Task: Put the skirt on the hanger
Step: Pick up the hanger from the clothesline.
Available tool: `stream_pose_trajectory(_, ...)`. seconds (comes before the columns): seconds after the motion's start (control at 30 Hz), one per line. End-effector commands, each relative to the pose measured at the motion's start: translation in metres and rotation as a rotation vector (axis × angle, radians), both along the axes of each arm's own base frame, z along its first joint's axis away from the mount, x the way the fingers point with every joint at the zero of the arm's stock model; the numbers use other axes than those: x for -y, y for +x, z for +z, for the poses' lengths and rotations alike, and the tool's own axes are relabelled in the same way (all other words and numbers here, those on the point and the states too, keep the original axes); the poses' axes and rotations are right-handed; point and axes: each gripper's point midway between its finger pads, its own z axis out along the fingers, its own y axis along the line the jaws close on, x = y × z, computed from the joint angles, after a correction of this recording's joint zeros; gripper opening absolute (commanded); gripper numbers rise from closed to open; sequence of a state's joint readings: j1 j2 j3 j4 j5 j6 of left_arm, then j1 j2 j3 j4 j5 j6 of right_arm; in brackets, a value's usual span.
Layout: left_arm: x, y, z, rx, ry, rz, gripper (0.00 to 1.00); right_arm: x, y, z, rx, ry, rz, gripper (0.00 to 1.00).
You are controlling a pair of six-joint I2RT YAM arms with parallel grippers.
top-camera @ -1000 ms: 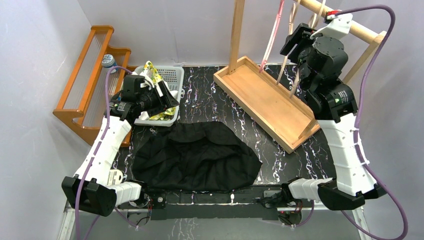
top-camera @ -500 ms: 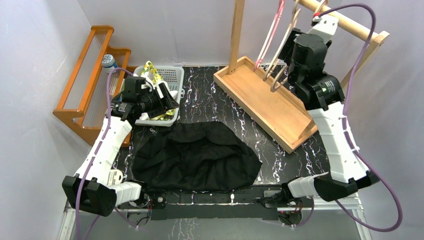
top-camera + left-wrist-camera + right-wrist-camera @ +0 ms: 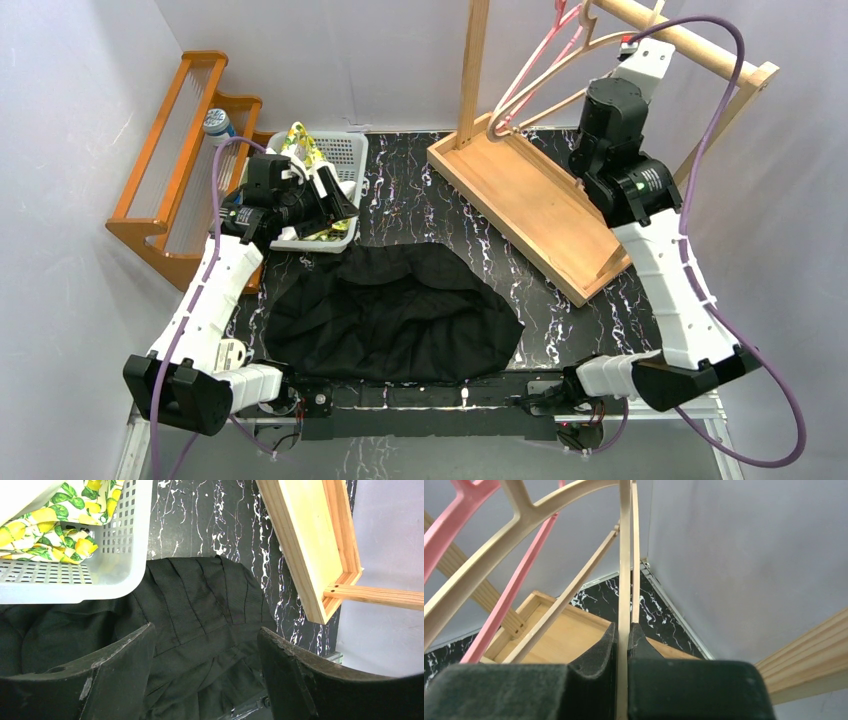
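Skirt (image 3: pixel 390 310) lies flat on the table (image 3: pixel 420 200), near centre, not on anything yet. Your right gripper (image 3: pixel 622 645) is clamped on the beige hanger (image 3: pixel 624 580), far right. Left gripper (image 3: pixel 205 630) hovers above the basket, jaws apart. Nearly everything is left.

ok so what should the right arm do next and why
Probably lift the hanger up until its hook clears the rail. The right jaws are shut on its bar, but it hangs from the rail with a pink one beside it, while the skirt lies on the table below, so the hanger has to come off first.
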State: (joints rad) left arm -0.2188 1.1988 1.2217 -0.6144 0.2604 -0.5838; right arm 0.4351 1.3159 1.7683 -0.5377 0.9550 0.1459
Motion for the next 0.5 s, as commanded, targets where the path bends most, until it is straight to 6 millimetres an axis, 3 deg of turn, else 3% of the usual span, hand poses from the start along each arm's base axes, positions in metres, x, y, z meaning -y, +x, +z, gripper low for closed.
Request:
stream_pose_trajectory(0.0, 0.0, -0.007, 0.012, 0.025, -0.011, -0.016, 0.73, 0.008, -0.027, 0.071, 0.241, 0.015, 0.063, 0.0)
stream_pose_trajectory(0.23, 0.0, -0.004, 0.01, 0.023, -0.006, -0.012, 0.73, 0.004, -0.047, 0.07, 0.248, 0.061, 0.145, 0.0)
stream_pose_trajectory(0.47, 0.007, 0.0, 0.011, 0.024, -0.028, -0.041, 0.75, -0.002, -0.076, 0.038, 0.178, 0.069, 0.265, 0.0)
